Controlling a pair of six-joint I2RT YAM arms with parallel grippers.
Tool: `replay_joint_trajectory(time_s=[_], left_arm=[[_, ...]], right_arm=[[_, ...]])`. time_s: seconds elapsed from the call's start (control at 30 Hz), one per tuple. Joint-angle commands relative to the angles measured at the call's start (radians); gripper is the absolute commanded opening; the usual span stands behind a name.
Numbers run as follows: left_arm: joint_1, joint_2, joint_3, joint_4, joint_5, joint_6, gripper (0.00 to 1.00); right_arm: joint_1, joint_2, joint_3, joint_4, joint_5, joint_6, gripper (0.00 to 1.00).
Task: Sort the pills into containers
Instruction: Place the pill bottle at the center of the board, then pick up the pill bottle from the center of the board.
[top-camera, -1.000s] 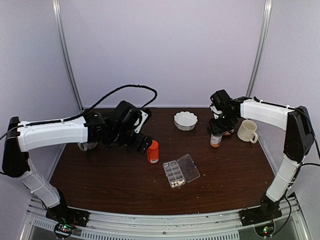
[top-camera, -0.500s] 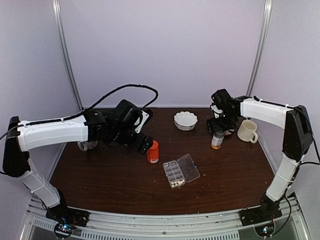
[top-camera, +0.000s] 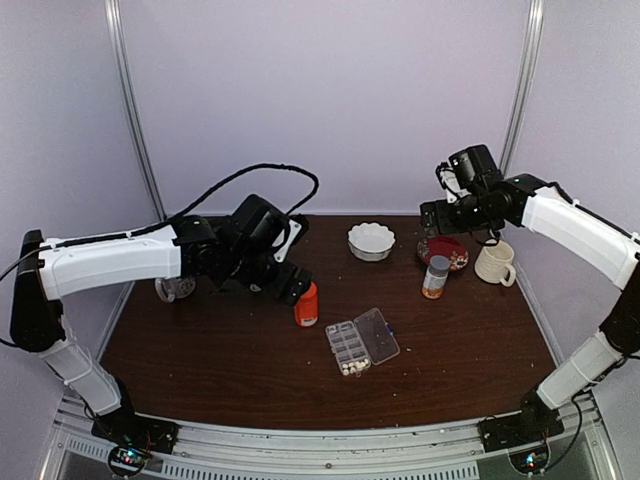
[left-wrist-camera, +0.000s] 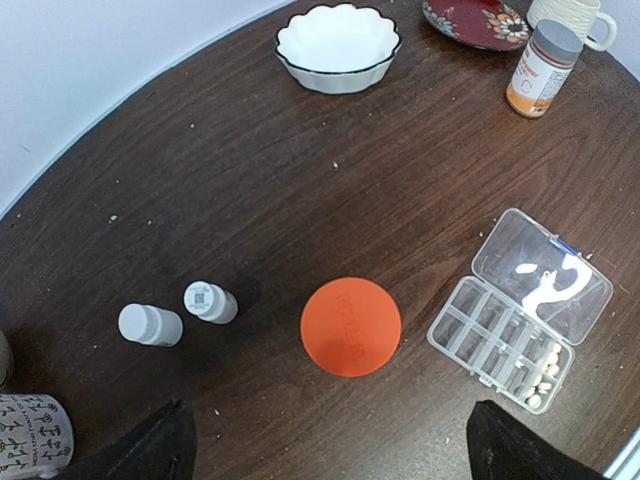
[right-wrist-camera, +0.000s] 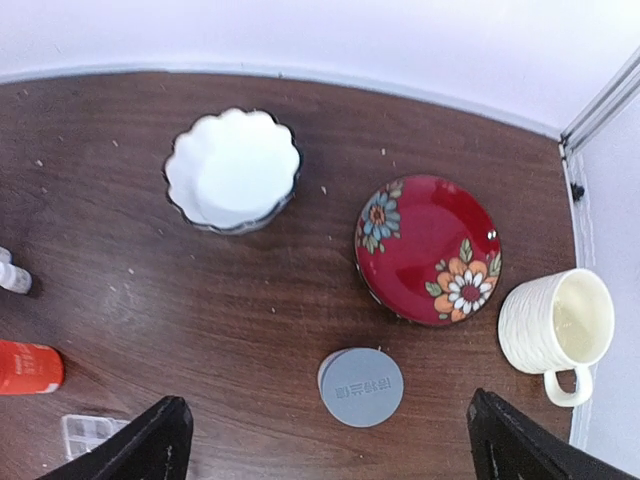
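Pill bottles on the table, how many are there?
4: the orange-capped bottle beside the organizer box, the grey-capped bottle near the red plate, two tiny white bottles side by side.

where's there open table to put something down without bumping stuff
Widest bare wood is the near left of the table, bordered by the orange bottle and the organizer box. Another patch lies near right, between that box and the grey-capped bottle. The far right is crowded: white bowl, red plate, mug.
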Motion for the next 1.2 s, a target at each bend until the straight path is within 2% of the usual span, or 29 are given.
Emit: replay_joint_trajectory(time_s=[0.0,0.17,0.27,0.57,0.7,1.07,1.17], left_arm=[[0.008,0.041,0.05,-0.003,0.026,-0.024,0.98],[0.009,0.103,0.087,-0.018,0.012,-0.027,0.98],[0.009,0.144,0.13,-0.049,-0.015,-0.038,0.97],[0.04,0.224,0.175,-0.071,0.031,-0.05,0.98],[0.042,0.252,0.206,-0.074,0.067,-0.043,0.97],[0.053,0.313,0.243,-0.098,0.107,-0.047,0.88],[0.058,0.323,0.256,-0.104,0.11,-0.05,0.82]], right_arm=[[0.008,-0.119,-0.034,0.097,0.039,0.065,1.0],[-0.014,-0.285,-0.267,0.316,0.06,0.128,1.0],[-0.022,-0.351,-0.334,0.368,-0.036,0.115,1.0],[-0.022,-0.312,-0.299,0.278,-0.156,0.094,1.0],[-0.021,-0.311,-0.293,0.259,-0.156,0.086,1.0],[-0.019,-0.293,-0.298,0.245,-0.155,0.084,1.0],[-0.019,-0.291,-0.298,0.248,-0.158,0.081,1.0]])
